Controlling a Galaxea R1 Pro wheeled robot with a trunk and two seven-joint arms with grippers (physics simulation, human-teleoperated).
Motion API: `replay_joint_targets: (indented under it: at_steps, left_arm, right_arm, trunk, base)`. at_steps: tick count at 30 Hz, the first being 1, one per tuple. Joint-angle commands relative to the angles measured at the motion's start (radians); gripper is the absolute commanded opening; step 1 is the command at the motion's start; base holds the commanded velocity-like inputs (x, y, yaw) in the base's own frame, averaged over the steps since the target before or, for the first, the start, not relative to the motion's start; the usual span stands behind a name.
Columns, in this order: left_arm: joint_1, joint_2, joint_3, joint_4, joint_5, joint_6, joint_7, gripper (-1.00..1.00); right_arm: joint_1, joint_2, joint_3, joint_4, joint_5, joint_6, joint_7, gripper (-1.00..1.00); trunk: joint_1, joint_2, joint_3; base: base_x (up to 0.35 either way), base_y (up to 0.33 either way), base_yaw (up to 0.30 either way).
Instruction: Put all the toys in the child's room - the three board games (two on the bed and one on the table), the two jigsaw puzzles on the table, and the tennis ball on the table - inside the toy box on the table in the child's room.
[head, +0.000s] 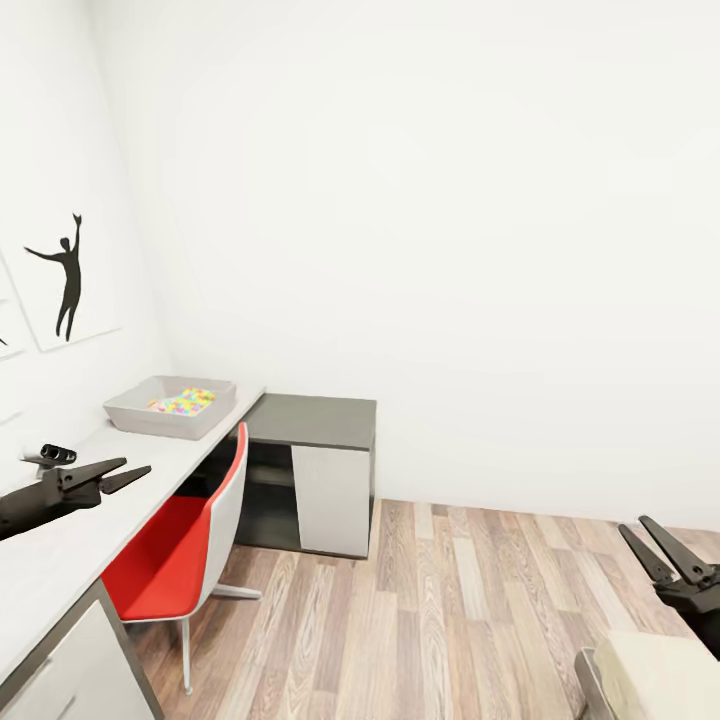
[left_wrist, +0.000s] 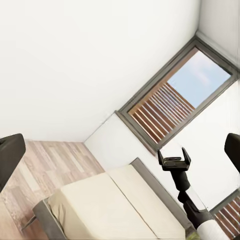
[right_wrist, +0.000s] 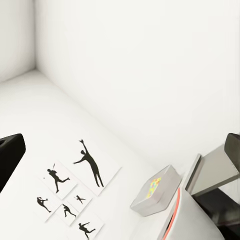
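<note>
The grey rectangular toy box (head: 172, 407) w/ bright multicoloured pieces inside sat at the far end of the long white table (head: 60, 540) along the left wall, beside a dark grey cabinet (head: 315, 470). A red-and-white chair (head: 185, 550) stood at the table. Left gripper (head: 118, 474) hovered over the near part of the table, fingers parted, nothing held. Right gripper (head: 655, 548) hung over the wood floor (head: 450, 620) at right, fingers also spread, empty. A cream bed (left_wrist: 110, 210) was below a window (left_wrist: 177, 97). Black silhouette pictures (right_wrist: 75, 187) hung on the left wall.
</note>
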Motion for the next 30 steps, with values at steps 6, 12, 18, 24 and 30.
replay_joint_targets:
  at_steps: [6, 12, 18, 24, 30]
  left_arm:
    - [0.000, 0.000, 0.000, 0.000, 0.000, 0.011, -0.003, 1.00]
    - [0.000, 0.000, 0.000, 0.001, 0.000, 0.010, -0.003, 1.00]
    - [0.000, 0.000, 0.000, 0.000, 0.000, 0.011, -0.003, 1.00]
    - [0.000, 0.000, 0.000, 0.000, 0.000, 0.010, -0.003, 1.00]
    - [0.000, -0.001, 0.000, 0.000, 0.002, 0.003, -0.003, 1.00]
  right_arm:
    - [-0.001, -0.002, 0.000, 0.006, -0.002, 0.004, 0.001, 1.00]
    - [-0.001, 0.002, 0.001, 0.008, -0.002, 0.003, 0.001, 1.00]
    - [-0.001, 0.004, -0.001, 0.009, 0.047, 0.003, 0.001, 1.00]
    - [-0.001, 0.006, 0.000, 0.008, 0.064, 0.003, 0.002, 1.00]
    - [-0.001, 0.006, 0.000, 0.008, 0.067, -0.014, 0.001, 1.00]
  trunk:
    - [0.000, -0.001, 0.006]
    - [0.000, -0.001, 0.009]
    - [0.000, -0.001, 0.010]
    - [0.000, -0.001, 0.010]
    - [0.000, -0.001, 0.010]
  base:
    - [-0.130, 0.016, -0.250]
    - [-0.021, 0.001, -0.125]
    - [-0.110, 0.018, -0.013]
    - [-0.082, 0.019, -0.001]
    - [-0.152, 0.001, 0.000]
